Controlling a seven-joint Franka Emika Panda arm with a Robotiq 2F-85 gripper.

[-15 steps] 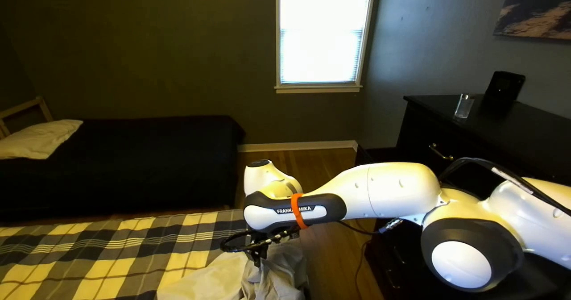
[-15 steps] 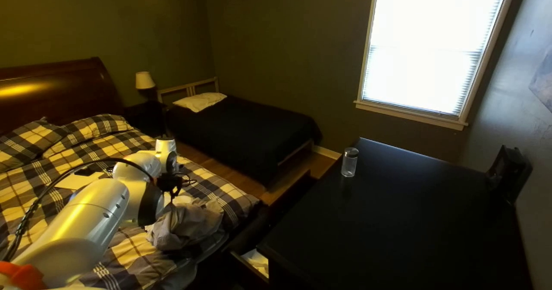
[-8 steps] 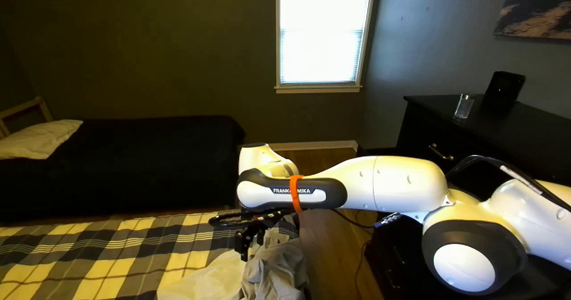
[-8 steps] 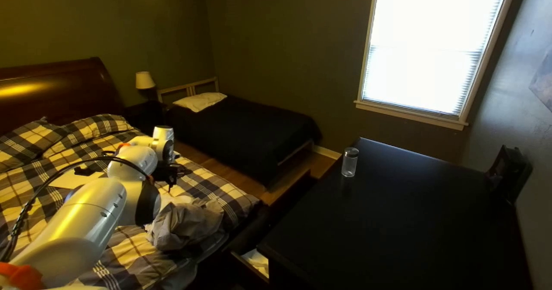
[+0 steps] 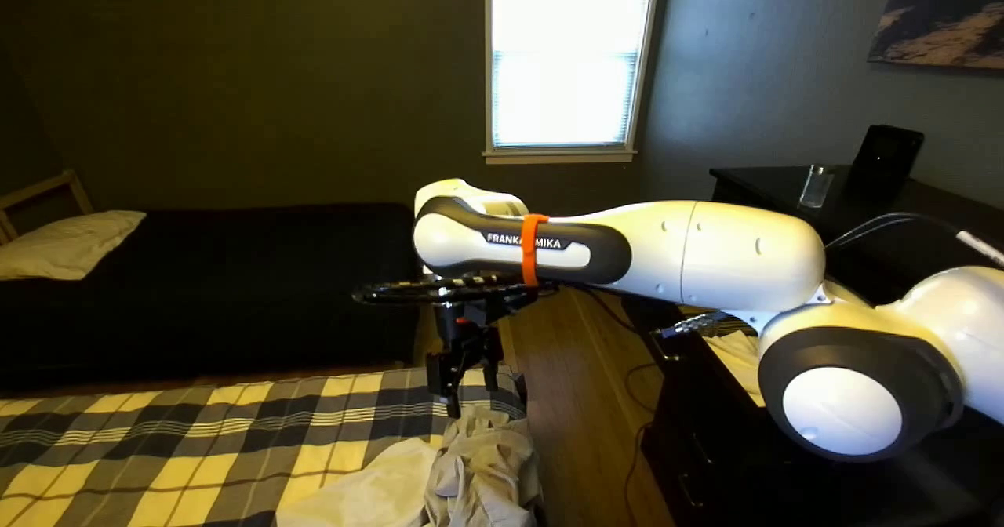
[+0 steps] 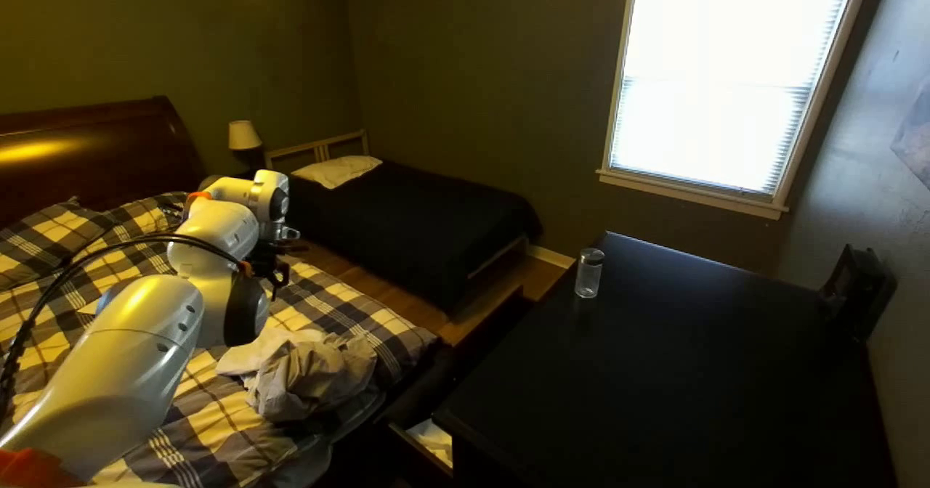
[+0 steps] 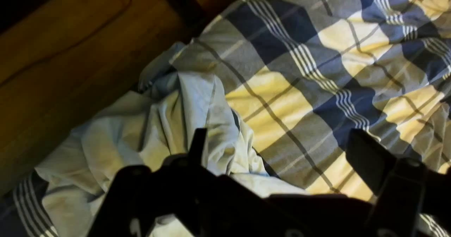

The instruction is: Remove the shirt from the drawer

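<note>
Gripper point(image 7: 278, 133) is rising above the shirt point(image 6: 309, 379), higher than before, its fingers point(image 7: 368, 159) standing wide (clear of the shirt).

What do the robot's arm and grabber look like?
The arm is white and rounded, with dark grey patches. An orange band wraps around it, partly covering the lettering, which shows FRANK and MIKA. A black cable curves along it. The gripper is black, with two chunky fingers.
</note>
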